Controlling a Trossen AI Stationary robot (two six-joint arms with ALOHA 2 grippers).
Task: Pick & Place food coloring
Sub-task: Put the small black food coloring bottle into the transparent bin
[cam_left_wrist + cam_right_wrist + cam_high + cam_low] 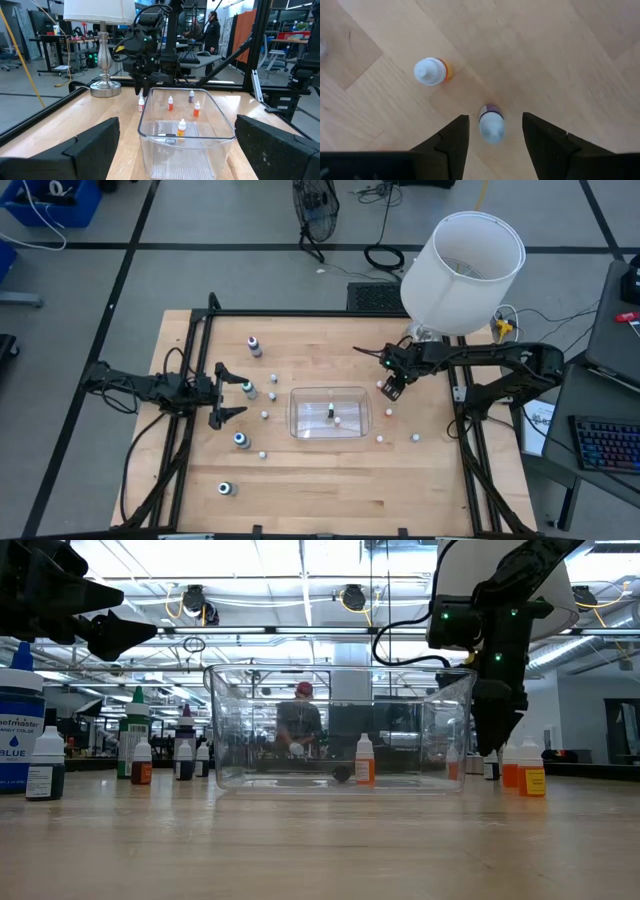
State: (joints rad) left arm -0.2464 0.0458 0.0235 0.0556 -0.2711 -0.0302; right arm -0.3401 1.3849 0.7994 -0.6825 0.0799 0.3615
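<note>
The food coloring is a scatter of tiny bottles standing on the wooden table, with two more inside the clear tub (330, 412). My right gripper (495, 131) hangs open just right of the tub, pointing steeply down. Its fingers stand on either side of a small white-capped bottle with a purple body (491, 124), above it and not touching. An orange bottle (431, 71) stands upright close by. My left gripper (238, 392) waits open and level at the table's left side, facing the tub.
Small bottles (381, 440) stand right of the tub. More (265, 415) and larger ones (254, 345) stand left of it, around my left gripper. A lamp with a white shade (462, 270) stands at the far right corner. A black frame (300, 313) borders the table.
</note>
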